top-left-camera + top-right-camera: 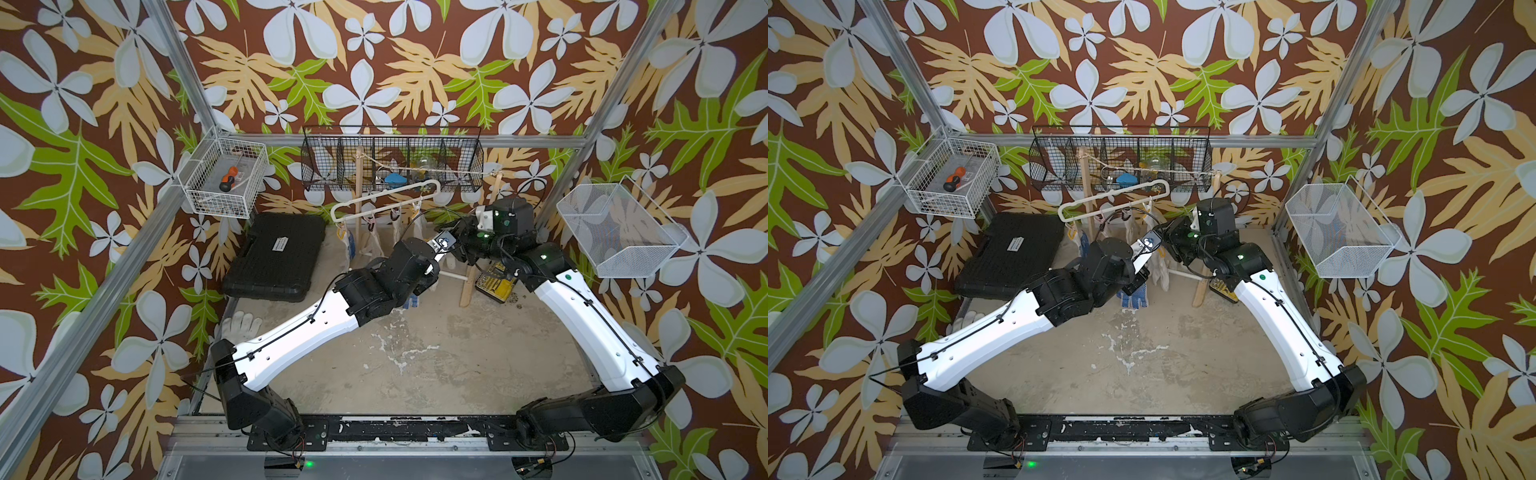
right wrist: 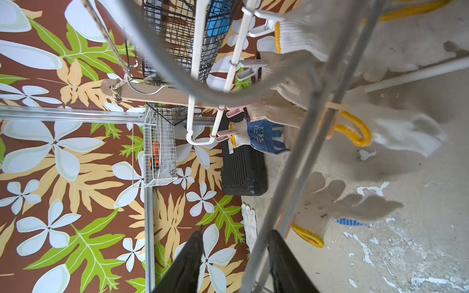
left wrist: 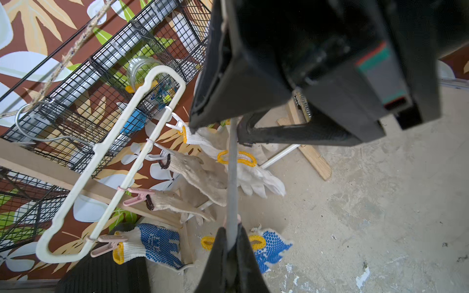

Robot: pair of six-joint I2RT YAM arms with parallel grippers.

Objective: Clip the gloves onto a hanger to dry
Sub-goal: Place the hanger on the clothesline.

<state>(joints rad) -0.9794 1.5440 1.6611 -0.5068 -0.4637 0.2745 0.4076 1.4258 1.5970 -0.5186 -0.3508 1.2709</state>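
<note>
At the back edge of the desk point(image 3: 380, 203) a white plastic hanger point(image 3: 133, 165) dangles on a wire hook from a rope, and the clipping job looks about halfway through. Four gloves hang from its pegs by their ribbed cuffs: a blue-dotted glove point(image 3: 152, 243) and a dark-trimmed glove point(image 3: 177, 203) on pink pegs, then a second dark-trimmed glove point(image 3: 195, 170) and a yellow-cuffed glove point(image 3: 200, 138) on white pegs. A fifth glove point(image 3: 258, 177), its yellow cuff gaping in a loop, hangs right by both hands; what holds it up I cannot make out. The left hand point(image 3: 231, 232) has its jaws together with a thin grey strip point(image 3: 232, 182) running up between them, which I cannot identify. The right hand point(image 2: 236, 233) stands with its jaws apart, gripping nothing. Another dotted glove point(image 3: 274, 247) hangs by its yellow cuff above the desk, and a plain white glove point(image 1: 241, 324) lies near the left edge. I'd guess the next move is fetching the white one. The limp, soft knit wants a pinch at the cuff, the sprung peg needs squeezing open, and the light hanger will likely swing.
</note>
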